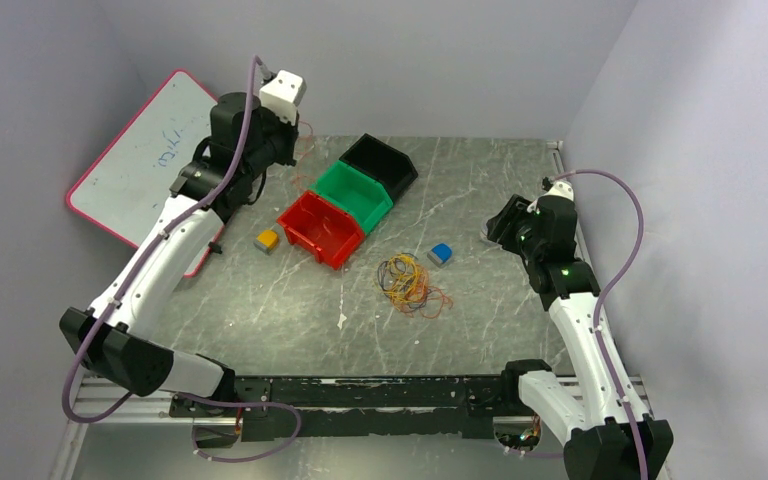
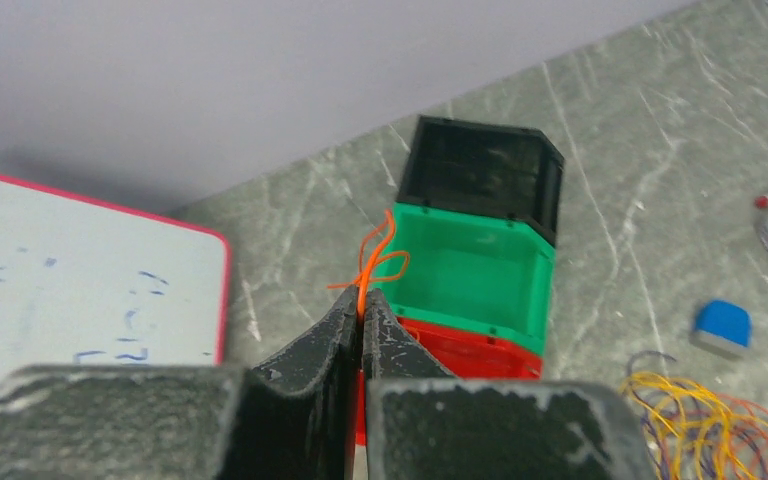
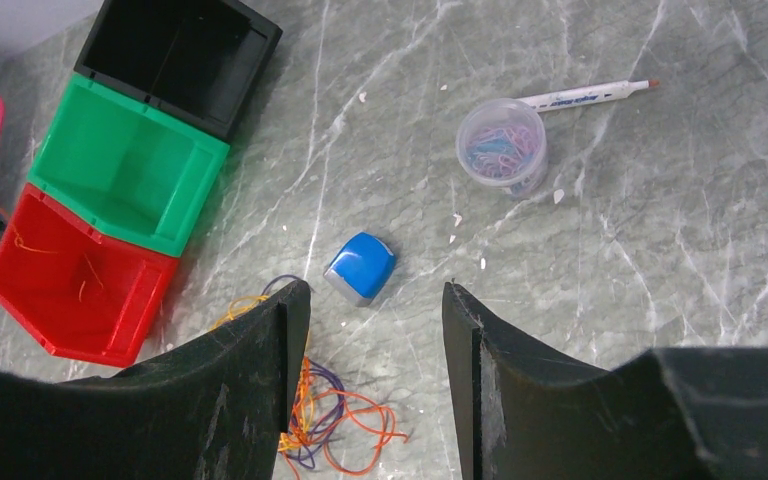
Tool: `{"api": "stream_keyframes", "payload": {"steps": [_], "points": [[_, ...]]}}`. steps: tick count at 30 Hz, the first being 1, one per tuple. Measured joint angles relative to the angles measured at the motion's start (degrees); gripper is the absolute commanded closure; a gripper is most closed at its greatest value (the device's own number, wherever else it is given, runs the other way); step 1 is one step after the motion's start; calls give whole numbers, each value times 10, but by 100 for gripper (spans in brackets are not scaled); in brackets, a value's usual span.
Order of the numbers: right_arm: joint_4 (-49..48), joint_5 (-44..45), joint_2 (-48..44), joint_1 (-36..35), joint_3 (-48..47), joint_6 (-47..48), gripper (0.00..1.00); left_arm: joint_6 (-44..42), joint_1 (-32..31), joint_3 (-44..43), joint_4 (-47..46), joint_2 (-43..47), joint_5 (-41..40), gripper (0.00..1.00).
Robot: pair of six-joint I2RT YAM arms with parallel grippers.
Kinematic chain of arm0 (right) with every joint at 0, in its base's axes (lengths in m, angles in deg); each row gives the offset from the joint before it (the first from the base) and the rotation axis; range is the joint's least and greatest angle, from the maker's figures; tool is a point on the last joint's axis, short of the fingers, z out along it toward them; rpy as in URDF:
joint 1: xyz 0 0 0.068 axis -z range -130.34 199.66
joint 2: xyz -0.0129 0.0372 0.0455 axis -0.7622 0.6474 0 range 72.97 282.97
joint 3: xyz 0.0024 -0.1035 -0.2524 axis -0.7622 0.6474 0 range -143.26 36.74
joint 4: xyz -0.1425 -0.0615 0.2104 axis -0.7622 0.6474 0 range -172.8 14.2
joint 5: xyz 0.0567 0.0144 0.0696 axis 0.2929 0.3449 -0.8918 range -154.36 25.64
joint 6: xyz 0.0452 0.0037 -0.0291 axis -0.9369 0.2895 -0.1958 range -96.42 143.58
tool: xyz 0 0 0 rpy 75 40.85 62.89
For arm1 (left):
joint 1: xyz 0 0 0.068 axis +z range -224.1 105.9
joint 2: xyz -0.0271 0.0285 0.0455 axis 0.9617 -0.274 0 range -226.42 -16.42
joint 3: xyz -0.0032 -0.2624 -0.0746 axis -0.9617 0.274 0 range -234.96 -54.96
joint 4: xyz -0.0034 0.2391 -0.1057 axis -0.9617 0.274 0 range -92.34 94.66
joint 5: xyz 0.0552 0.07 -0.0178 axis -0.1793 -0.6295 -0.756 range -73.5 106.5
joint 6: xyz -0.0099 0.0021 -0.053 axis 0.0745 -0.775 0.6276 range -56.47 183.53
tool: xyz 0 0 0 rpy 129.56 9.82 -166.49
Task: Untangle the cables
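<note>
A tangle of orange, yellow and dark purple cables (image 1: 410, 282) lies mid-table, also low in the right wrist view as the cables (image 3: 332, 420) and at the left wrist view's corner as the cables (image 2: 710, 420). My left gripper (image 2: 363, 305) is raised at the back left, left gripper (image 1: 292, 132), shut on one thin orange cable (image 2: 375, 262) that curls out past its tips above the bins. My right gripper (image 3: 373, 292) hangs open above the table right of the pile, right gripper (image 1: 492, 232), with nothing between its fingers.
Black (image 1: 380, 162), green (image 1: 353, 195) and red (image 1: 320, 230) bins stand in a diagonal row; thin orange strands lie in the red bin (image 3: 80, 285). A blue block (image 1: 440, 254), an orange-grey block (image 1: 267, 239), a whiteboard (image 1: 145, 160), a cup of paper clips (image 3: 503, 145) and a marker (image 3: 590, 95) are around.
</note>
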Motion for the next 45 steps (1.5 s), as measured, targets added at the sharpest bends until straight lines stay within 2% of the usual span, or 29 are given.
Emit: {"api": "stream_keyframes", "payload": {"steps": [7, 18, 24, 33, 39, 41, 45], "points": [[-3, -4, 4, 0, 0, 0, 45, 55, 0, 87, 0, 14, 54, 93], [-4, -14, 9, 0, 0, 0, 45, 132, 0, 204, -1, 41, 66, 93], [-7, -22, 9, 0, 1, -1, 45, 144, 0, 224, -28, 19, 68, 93], [-7, -25, 2, 0, 3, -1, 45, 150, 0, 224, -51, -78, 63, 93], [-7, -24, -3, 0, 12, 0, 45, 166, 3, 234, -62, -90, 51, 93], [-7, -26, -3, 0, 15, -1, 45, 170, 4, 235, -65, -93, 49, 88], [-7, -26, -2, 0, 16, 0, 45, 176, 7, 235, -67, -109, 41, 61]]}}
